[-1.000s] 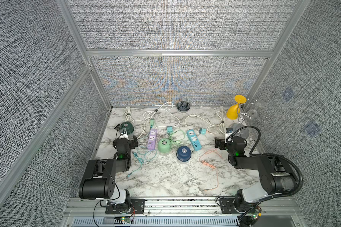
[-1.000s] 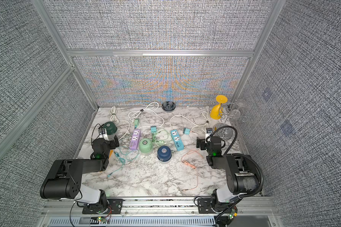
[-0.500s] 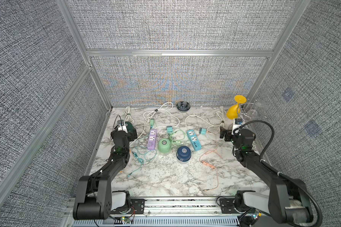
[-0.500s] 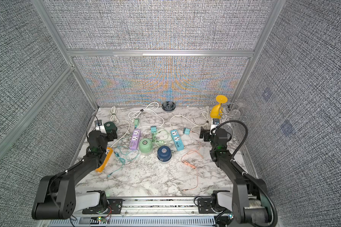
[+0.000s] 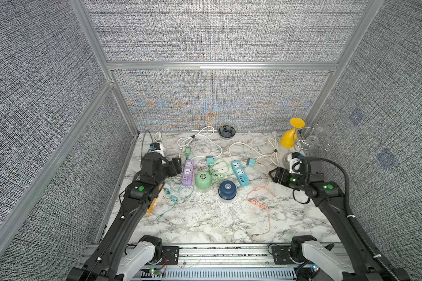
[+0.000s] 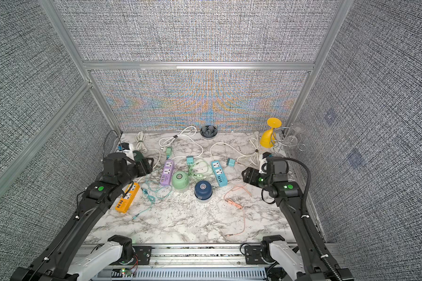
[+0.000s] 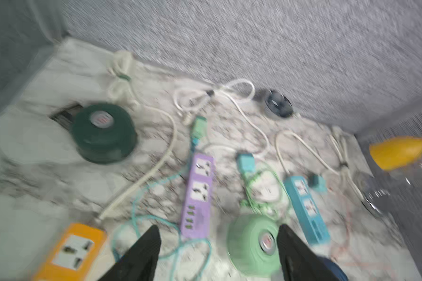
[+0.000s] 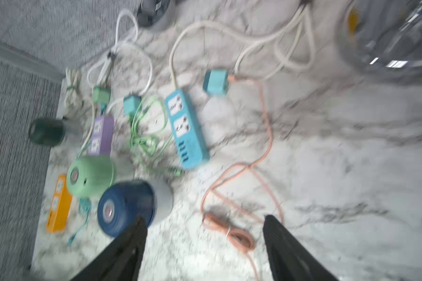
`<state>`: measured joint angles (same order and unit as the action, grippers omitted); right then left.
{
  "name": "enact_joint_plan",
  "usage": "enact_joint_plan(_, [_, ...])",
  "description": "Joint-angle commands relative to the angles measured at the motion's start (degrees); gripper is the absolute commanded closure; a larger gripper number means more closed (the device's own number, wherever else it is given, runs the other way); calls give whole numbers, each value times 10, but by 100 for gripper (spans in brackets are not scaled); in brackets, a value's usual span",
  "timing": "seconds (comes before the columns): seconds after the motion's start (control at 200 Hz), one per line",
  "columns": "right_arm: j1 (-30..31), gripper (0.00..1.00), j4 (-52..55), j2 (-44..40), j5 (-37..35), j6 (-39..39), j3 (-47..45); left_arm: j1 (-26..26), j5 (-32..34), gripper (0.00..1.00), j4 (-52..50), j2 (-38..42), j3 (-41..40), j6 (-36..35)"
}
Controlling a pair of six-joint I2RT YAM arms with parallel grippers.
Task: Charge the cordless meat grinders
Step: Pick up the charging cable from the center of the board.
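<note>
Three cordless meat grinders stand on the marble table. The mint green one [image 5: 203, 179] [image 7: 253, 245] and the navy blue one [image 5: 227, 191] [image 8: 127, 206] are mid-table. The dark green one [image 6: 138, 155] [image 7: 102, 132] is at the back left, partly behind my left arm. My left gripper [image 6: 148, 165] [image 7: 218, 228] hovers open just right of the dark green grinder, holding nothing. My right gripper [image 5: 277, 175] [image 8: 204, 219] hovers open at the right side, above a coiled pink cable [image 8: 232, 233], also empty. Both wrist views are blurred.
Purple [image 5: 188, 171], blue [image 5: 239, 173] and orange [image 6: 128, 199] power strips lie among white, teal [image 5: 176, 194] and green [image 5: 217, 167] cables. A dark dish [image 5: 227, 131] sits at the back wall. A yellow cup [image 5: 290, 138] and glasses on a wire rack [image 5: 312, 141] fill the back right corner.
Both arms have unfolded from their tucked pose and drawn back and up, carrying the grippers toward the front of the table. No object has moved.
</note>
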<state>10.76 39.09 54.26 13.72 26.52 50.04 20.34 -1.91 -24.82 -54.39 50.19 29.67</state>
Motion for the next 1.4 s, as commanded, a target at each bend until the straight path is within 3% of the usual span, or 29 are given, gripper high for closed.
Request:
enact_joint_plan(0.0, [89,22,88,-8,-23,73,-31,68,-10,27,-65,18,-46,95])
enact_joint_plan(0.195, [260,22,7,11,-70,156,-106,216,57,28,-12,-2,-113,176])
enact_joint_plan(0.31, [340,13,-59,64,-107,145,-114,279,77,27,18,-64,-103,152])
enact_joint_plan(0.405, [367,8,-104,127,-110,122,-102,294,69,27,56,-113,-101,131])
enact_joint_plan(0.51, [368,6,-143,185,-101,112,-85,298,66,27,96,-138,-104,106])
enact_joint_plan(0.69, [335,5,-85,206,-90,92,-51,301,47,27,125,-129,-104,80])
enact_joint_plan(0.821, [335,16,38,153,-109,107,-41,332,34,32,107,-144,-106,74])
enact_joint_plan(0.866, [334,24,92,127,-125,129,-39,349,27,34,105,-154,-112,80])
enact_joint_plan(1.046, [328,43,240,10,-178,206,-52,463,15,47,104,-211,-80,58])
enact_joint_plan(1.141, [304,42,284,-37,-205,230,-58,501,1,57,89,-271,-18,12])
enact_joint_plan(1.281, [257,40,288,-68,-186,231,-72,547,-17,67,88,-368,57,-48])
enact_joint_plan(1.391, [236,28,299,-90,-178,236,-78,578,-24,71,105,-431,91,-79])
